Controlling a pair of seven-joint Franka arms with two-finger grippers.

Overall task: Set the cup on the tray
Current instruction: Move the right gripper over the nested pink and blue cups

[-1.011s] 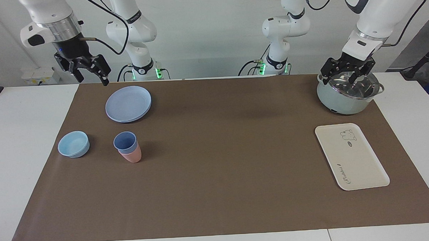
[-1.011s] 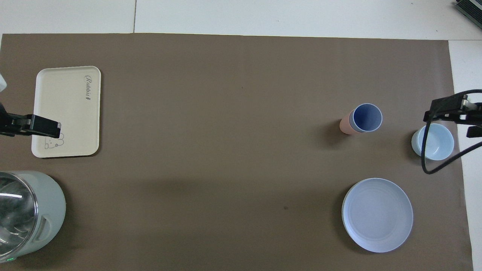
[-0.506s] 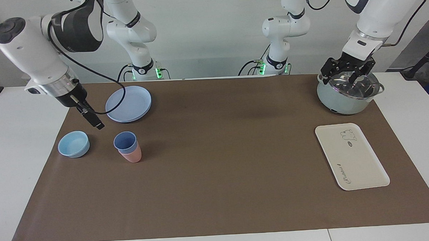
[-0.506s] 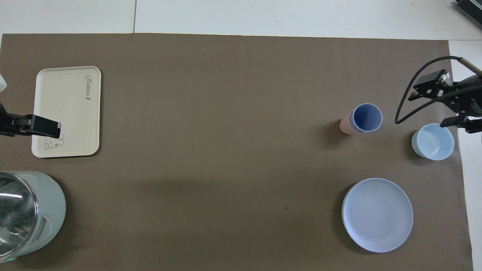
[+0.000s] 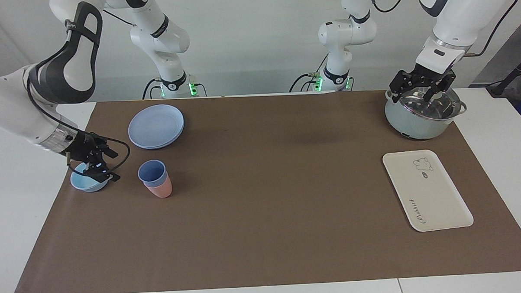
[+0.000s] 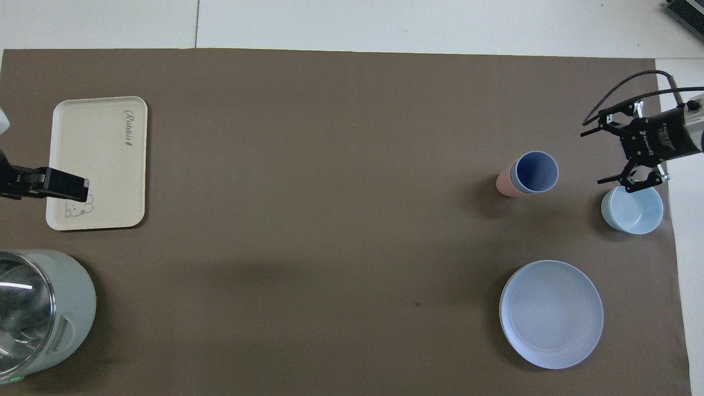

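Observation:
The periwinkle-blue cup (image 5: pixel 152 172) stands upright, nested in a pink cup (image 5: pixel 161 190), toward the right arm's end of the mat; it also shows in the overhead view (image 6: pixel 534 171). The cream tray (image 5: pixel 427 192) lies flat and bare at the left arm's end, and shows in the overhead view (image 6: pixel 99 159). My right gripper (image 5: pixel 112 165) is open and well above the table, pointing steeply down near the cup, a short gap away, over the rim of the light-blue bowl (image 5: pixel 85 182). It shows open in the overhead view (image 6: pixel 594 157). My left gripper (image 5: pixel 422 94) waits open high over the tray's end near the pot.
A round blue plate (image 5: pixel 156 126) lies nearer to the robots than the cups. A pale-green pot with a glass lid (image 5: pixel 416 126) stands nearer to the robots than the tray. The brown mat (image 5: pixel 279 198) covers the table.
My right arm has swung down from above the plate's end to a steeply downward pose well above the table, near the bowl and the cup. The left arm, cups and tray have not moved.

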